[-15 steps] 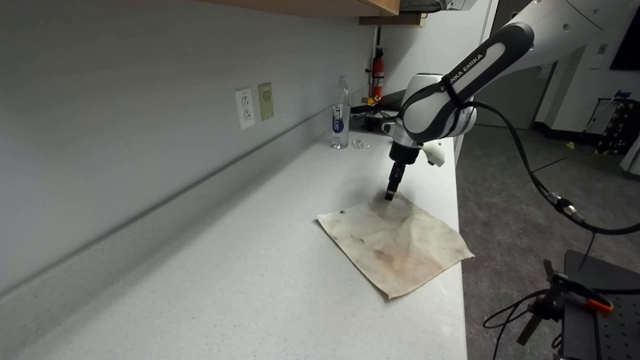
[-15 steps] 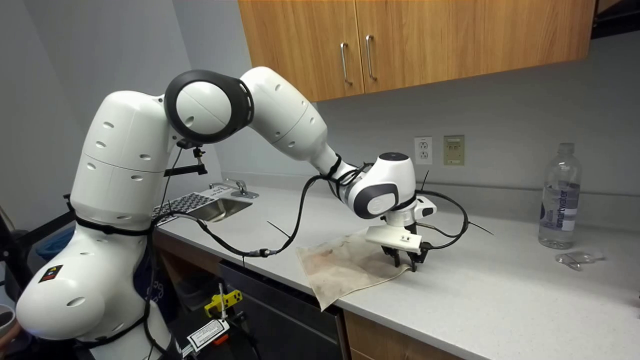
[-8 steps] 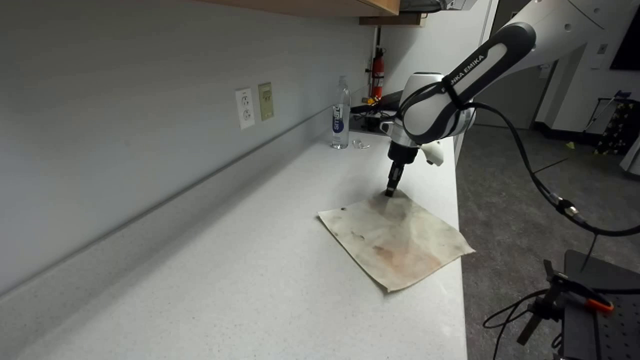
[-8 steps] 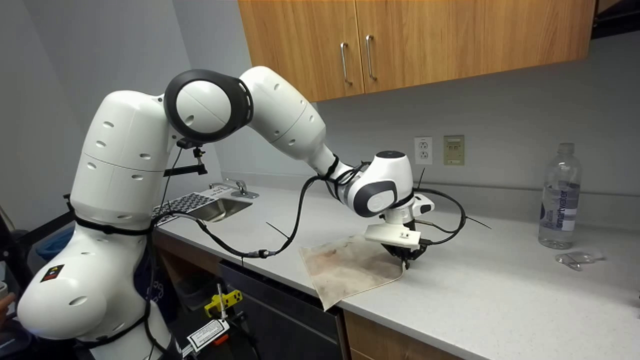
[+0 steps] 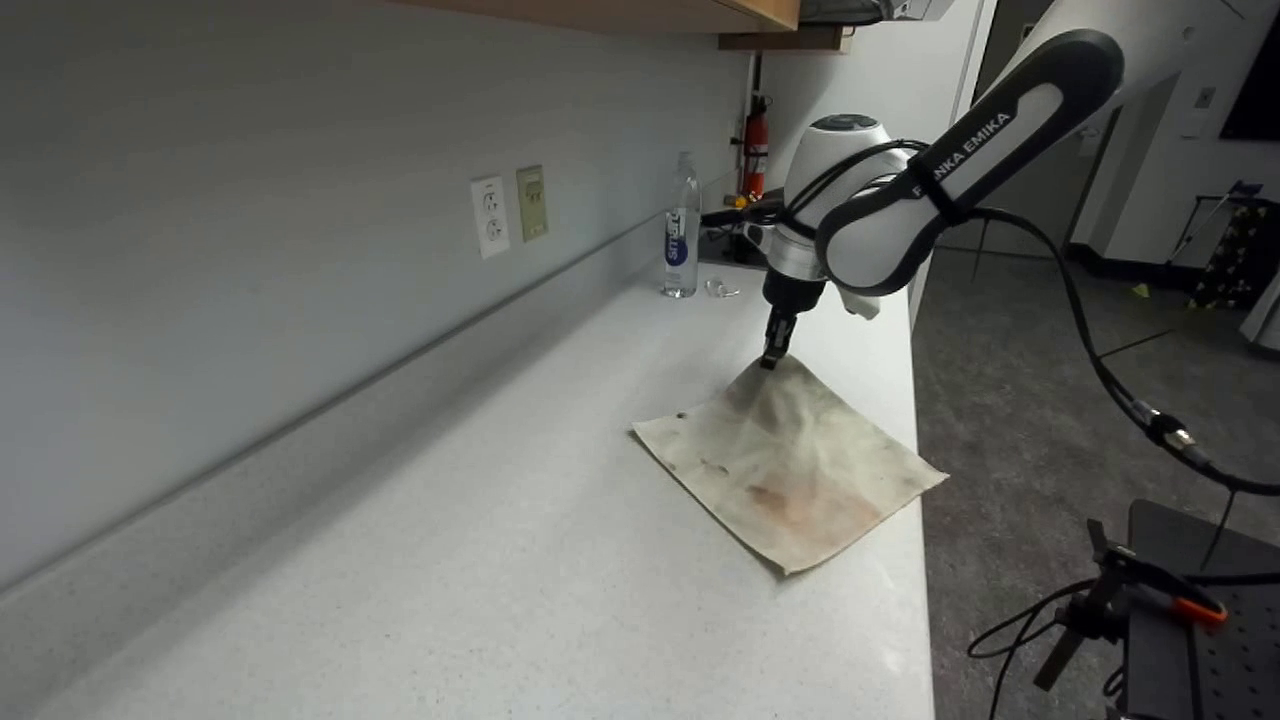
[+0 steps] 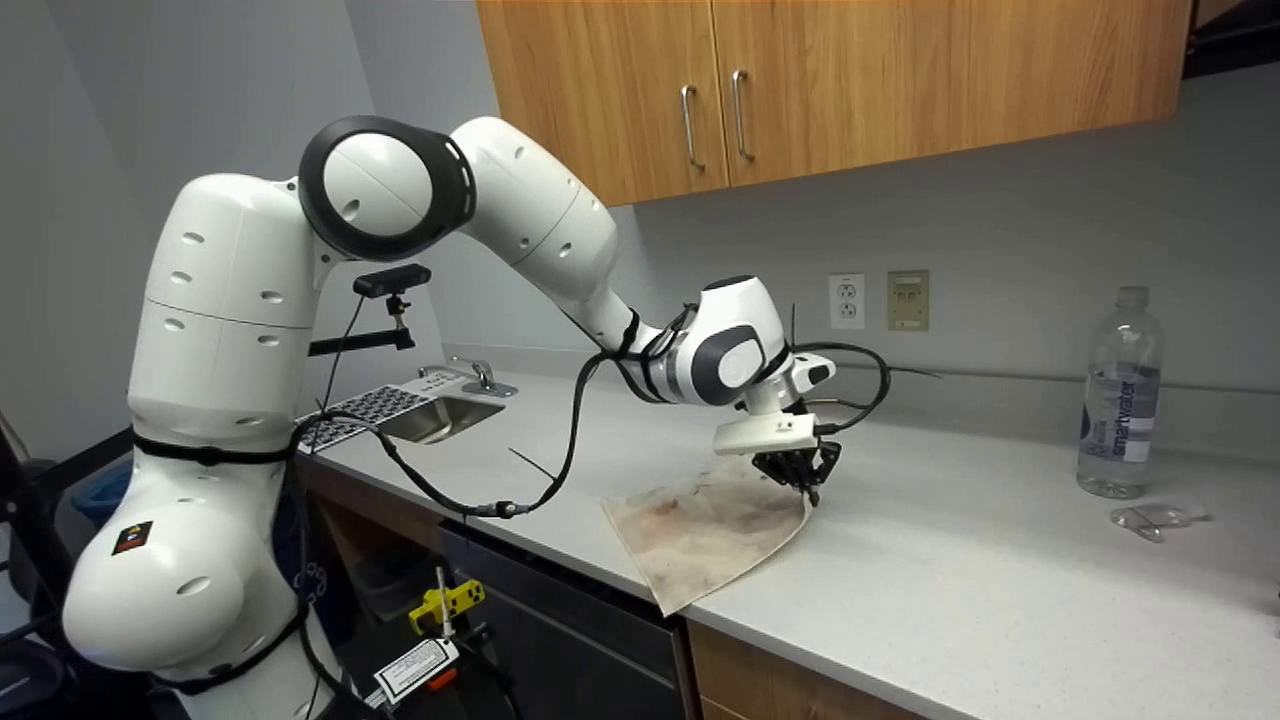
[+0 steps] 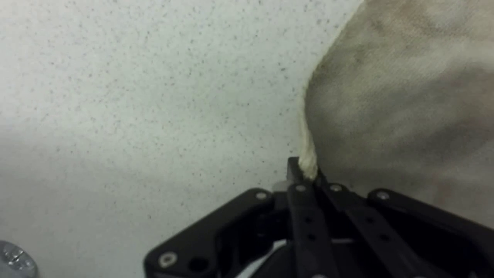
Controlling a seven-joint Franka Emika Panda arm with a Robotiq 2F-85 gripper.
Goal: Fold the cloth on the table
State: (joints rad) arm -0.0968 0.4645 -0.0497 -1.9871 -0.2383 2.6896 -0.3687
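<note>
Your gripper has risen since the earlier frames, pulling one corner of the cloth up with it, and the arm behind it has shifted too. You are pinching the cloth: in the wrist view its pale edge runs up between the pressed-together fingertips. They cover the bite itself, so you can't tell how much fabric they hold. Elsewhere the cloth lies spread and slightly rumpled on the table, another corner poking past the front edge. Your white wrist housing blocks its wall-side corner in an exterior view. Where the fingers are seen side-on in an exterior view, they merge into a single dark bar, and that angle won't show you the pinch; the arm also runs off the top right there. Your wrist view cuts the cloth off at the top and right, and leaves only part of a clear rounded thing at the lower left, which you can't identify. Near the upright water bottle lies a small clear item, too see-through to name.
</note>
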